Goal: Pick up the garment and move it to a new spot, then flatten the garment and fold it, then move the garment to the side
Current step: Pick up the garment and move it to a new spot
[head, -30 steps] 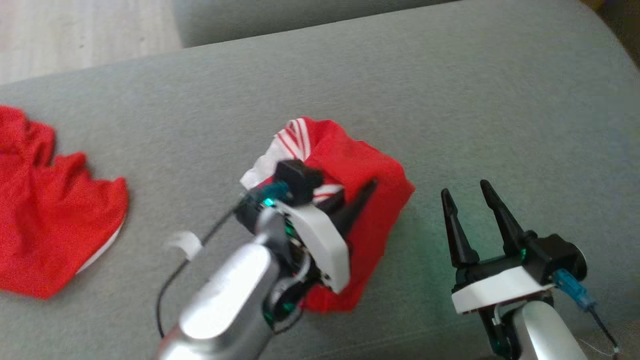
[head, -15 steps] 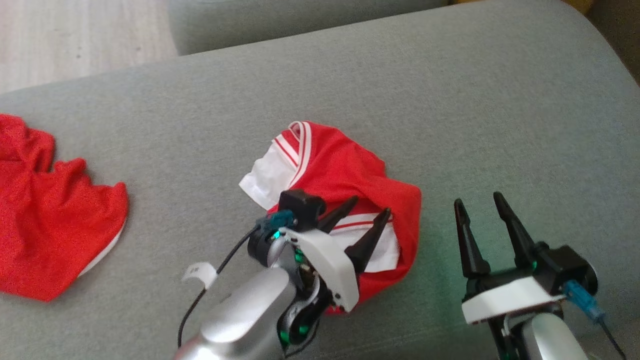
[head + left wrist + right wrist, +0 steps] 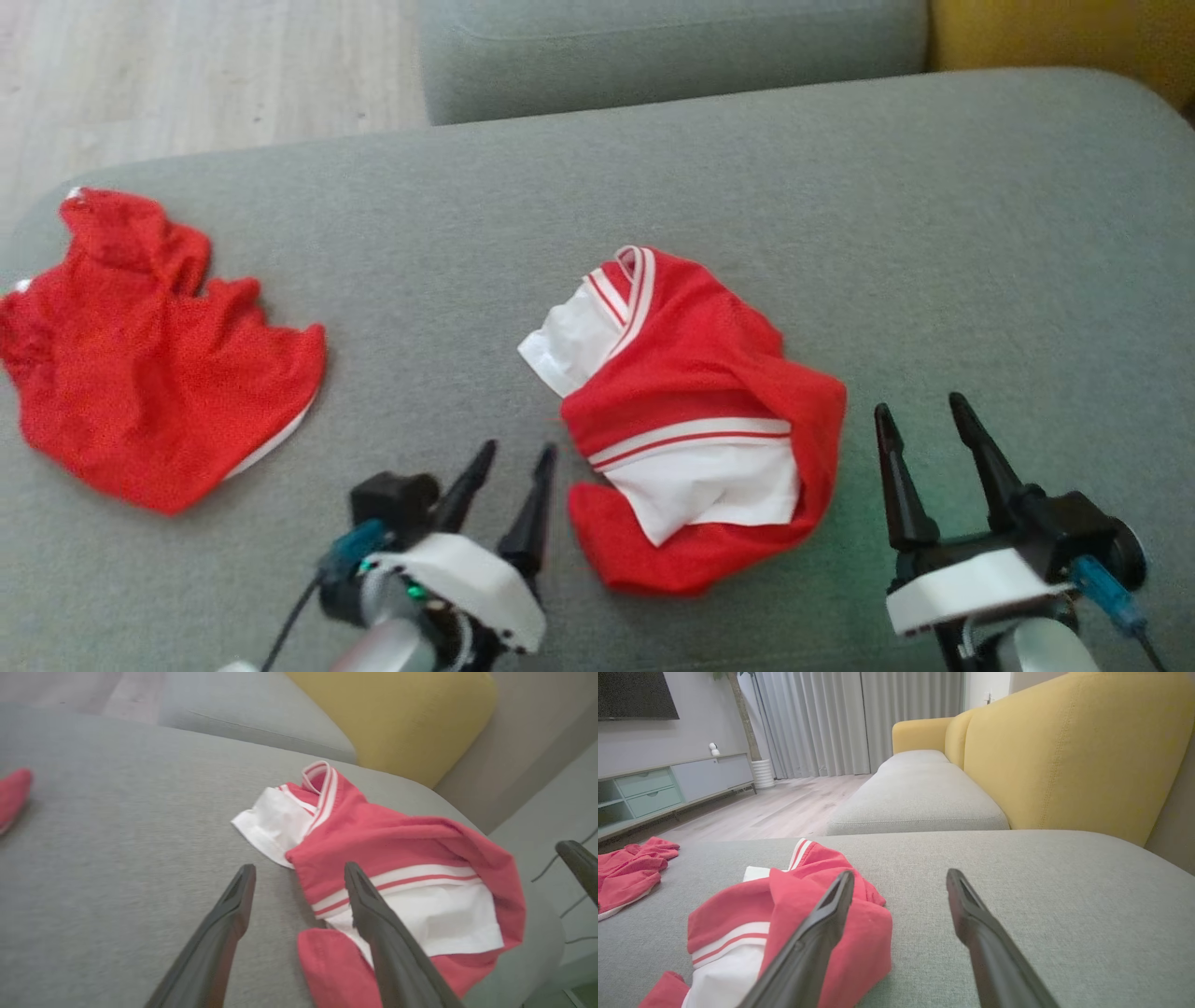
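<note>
Left hand (image 3: 518,450) spread wide, empty — beside garment (image 3: 691,373).

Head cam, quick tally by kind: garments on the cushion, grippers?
Garments: 2, the red-and-white garment and the red garment
Grippers: 2, the left gripper and the right gripper, both open
Total: 4

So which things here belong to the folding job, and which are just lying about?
Job: red-and-white garment, crumpled between the open left gripper and right gripper; grey cushion beneath it.
Lying about: plain red garment, off to the left; yellow backrest.
</note>
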